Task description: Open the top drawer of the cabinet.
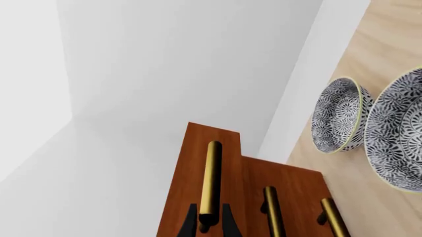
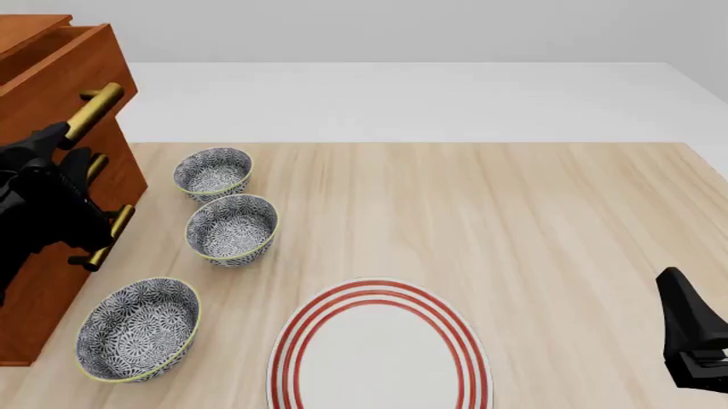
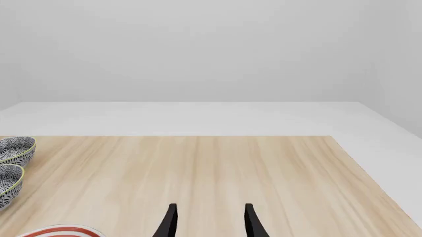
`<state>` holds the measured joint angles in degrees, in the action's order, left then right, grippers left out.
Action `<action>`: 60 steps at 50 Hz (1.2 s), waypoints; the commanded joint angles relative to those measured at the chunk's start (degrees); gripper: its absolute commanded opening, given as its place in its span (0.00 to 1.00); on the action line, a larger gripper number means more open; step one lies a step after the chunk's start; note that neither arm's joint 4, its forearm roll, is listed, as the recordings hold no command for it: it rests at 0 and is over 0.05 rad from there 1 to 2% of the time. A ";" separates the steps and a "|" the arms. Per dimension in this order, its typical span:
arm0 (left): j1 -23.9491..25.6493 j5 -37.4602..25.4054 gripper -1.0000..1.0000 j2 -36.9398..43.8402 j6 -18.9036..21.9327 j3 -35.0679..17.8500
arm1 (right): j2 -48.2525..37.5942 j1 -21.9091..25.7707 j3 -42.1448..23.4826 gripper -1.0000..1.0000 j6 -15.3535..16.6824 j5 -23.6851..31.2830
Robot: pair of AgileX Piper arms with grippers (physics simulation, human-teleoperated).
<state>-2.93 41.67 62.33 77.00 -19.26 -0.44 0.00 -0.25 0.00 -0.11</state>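
The reddish-brown cabinet (image 2: 32, 319) stands at the table's left edge. Its top drawer (image 2: 78, 66) sticks out a little beyond the two lower drawers. My left gripper (image 2: 57, 138) is shut on the top drawer's brass bar handle (image 2: 95, 106). In the left wrist view the two black fingers of the gripper (image 1: 207, 219) sit on either side of the handle (image 1: 212, 173) near its end, on the top drawer front (image 1: 191, 168). My right gripper (image 2: 691, 341) is open and empty at the near right; it also shows in the right wrist view (image 3: 209, 222).
Three patterned bowls (image 2: 213, 173) (image 2: 232, 228) (image 2: 136, 328) stand in a row just right of the cabinet. A red-ringed white plate (image 2: 379, 349) lies at the near middle. The lower drawers' brass handles (image 1: 274, 212) (image 1: 333, 217) sit beside the gripped one.
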 commanded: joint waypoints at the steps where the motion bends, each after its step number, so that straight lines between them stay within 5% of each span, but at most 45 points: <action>1: 0.71 -1.61 0.00 1.98 0.09 -0.27 | 0.00 0.01 0.00 1.00 -0.01 0.00; 50: 1.76 -2.60 0.00 1.76 0.29 -0.13 | 0.01 -0.01 0.00 1.00 0.01 0.00; 51: 2.00 -1.79 1.00 1.89 1.08 0.51 | 0.01 -0.01 0.00 1.00 0.00 0.00; 60: 1.41 -5.62 1.00 -3.69 1.19 0.37 | 0.00 0.00 0.00 1.00 -0.01 0.00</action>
<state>-1.49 38.94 61.59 77.50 -19.32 -0.45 0.00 -0.25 0.00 -0.11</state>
